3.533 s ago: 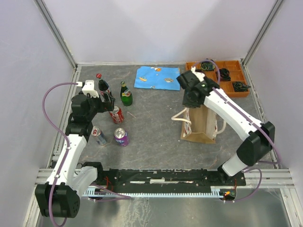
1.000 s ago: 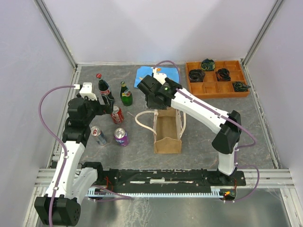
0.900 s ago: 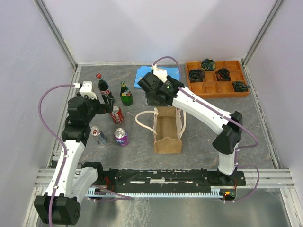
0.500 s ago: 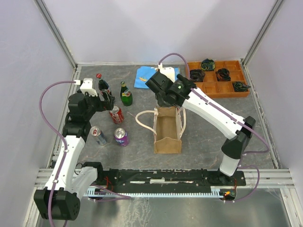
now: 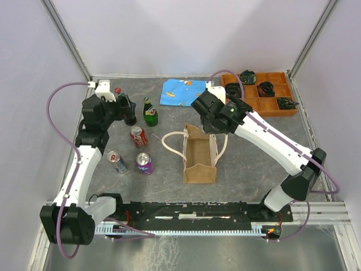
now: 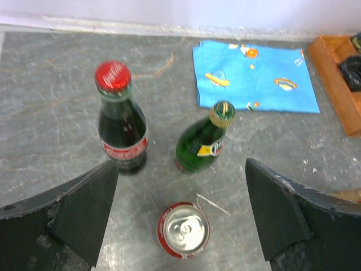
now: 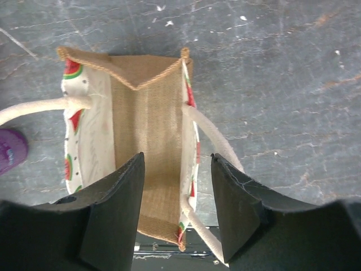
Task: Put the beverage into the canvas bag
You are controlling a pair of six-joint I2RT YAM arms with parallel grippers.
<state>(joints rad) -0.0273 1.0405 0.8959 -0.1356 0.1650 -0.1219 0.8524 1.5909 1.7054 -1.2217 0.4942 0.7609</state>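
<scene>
The canvas bag (image 5: 199, 156) stands upright near the middle of the desk (image 5: 254, 166) with its mouth open and nothing visible inside. One white rope handle loops out to its left, the other hangs on its right side.

The overhead view shows the right end effector (image 5: 210, 131) above the far end of the bag. Only the right wrist camera shows how the right end effector (image 7: 177, 161) stands: partly open, with nothing clamped. Below the gap are the brown interior of the canvas bag (image 7: 152, 113) and its right wall. That camera also shows the white panels with red and green watermelon slices on both long sides, a print the overhead view hardly gives. At its left edge a sliver of the purple can (image 7: 8, 152) appears.

The drinks are grouped on the left of the desk, well apart from the bag. From above, the left end effector (image 5: 125, 109) partly hides the cola bottle (image 5: 120, 97). Nearby are the green bottle (image 5: 149, 113), the red can (image 5: 138, 136), the purple can (image 5: 144, 163) and a silver can (image 5: 117, 161).

The left wrist camera shows the left end effector (image 6: 180, 166) spread wide and empty. The upright, red-capped cola bottle (image 6: 121, 127) stands just inside its left finger. The green bottle (image 6: 204, 141) and red can (image 6: 183, 230) are between the fingers, touching neither. The two near cans fall outside this view.

A blue printed cloth (image 5: 183, 92) lies at the back. An orange tray (image 5: 279, 78) sits in the far right corner.
</scene>
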